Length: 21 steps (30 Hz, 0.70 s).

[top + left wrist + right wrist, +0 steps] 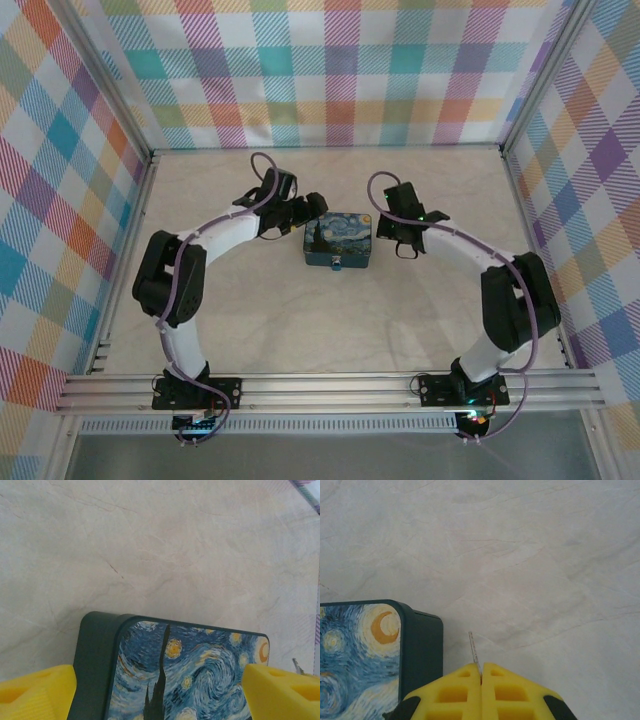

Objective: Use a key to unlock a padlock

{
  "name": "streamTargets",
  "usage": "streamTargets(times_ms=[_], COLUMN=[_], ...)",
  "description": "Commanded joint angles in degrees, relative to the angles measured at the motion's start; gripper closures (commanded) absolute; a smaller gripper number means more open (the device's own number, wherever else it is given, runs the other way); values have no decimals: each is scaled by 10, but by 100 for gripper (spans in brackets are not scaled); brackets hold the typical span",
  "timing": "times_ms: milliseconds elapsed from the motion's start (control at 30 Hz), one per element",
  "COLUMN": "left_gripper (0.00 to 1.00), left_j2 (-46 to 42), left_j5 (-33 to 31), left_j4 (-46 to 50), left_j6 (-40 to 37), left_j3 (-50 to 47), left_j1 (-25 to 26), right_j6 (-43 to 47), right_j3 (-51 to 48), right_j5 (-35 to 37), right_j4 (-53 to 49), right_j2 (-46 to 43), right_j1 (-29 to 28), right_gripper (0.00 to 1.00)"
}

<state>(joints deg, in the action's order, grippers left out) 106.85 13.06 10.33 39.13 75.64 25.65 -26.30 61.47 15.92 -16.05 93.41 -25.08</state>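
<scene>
The left gripper (160,692) stands wide apart astride the blue painted box (340,238), apparently to steady it on the surface (545,555), while the right gripper (481,677), pinched tight on the key (474,650) just beside the box's right side, points its blade forward, ready for insertion.

Blue painted tin box (340,238) mid-table on a pale marbled tabletop (250,320), plaid walls (330,70) all around
</scene>
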Motion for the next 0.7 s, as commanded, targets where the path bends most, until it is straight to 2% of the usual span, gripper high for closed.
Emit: streamTargets(times_ms=[0, 433, 567, 667], left_gripper=[16, 22, 22, 18], left_j2=[14, 44, 52, 47], left_j5=[19, 48, 53, 45], left_j4=[-10, -21, -24, -16], left_j6=[-8, -6, -7, -11], left_j3=[17, 41, 46, 44], left_j1=[-9, -9, -9, -10], right_j6=[-15, -43, -51, -58], right_j3=[9, -32, -43, -48], right_j5=[-32, -45, -43, -39], right_j4=[14, 10, 9, 3], right_j2=[18, 12, 2, -2], right_j1=[0, -46, -68, -74], right_gripper=[100, 100, 100, 100])
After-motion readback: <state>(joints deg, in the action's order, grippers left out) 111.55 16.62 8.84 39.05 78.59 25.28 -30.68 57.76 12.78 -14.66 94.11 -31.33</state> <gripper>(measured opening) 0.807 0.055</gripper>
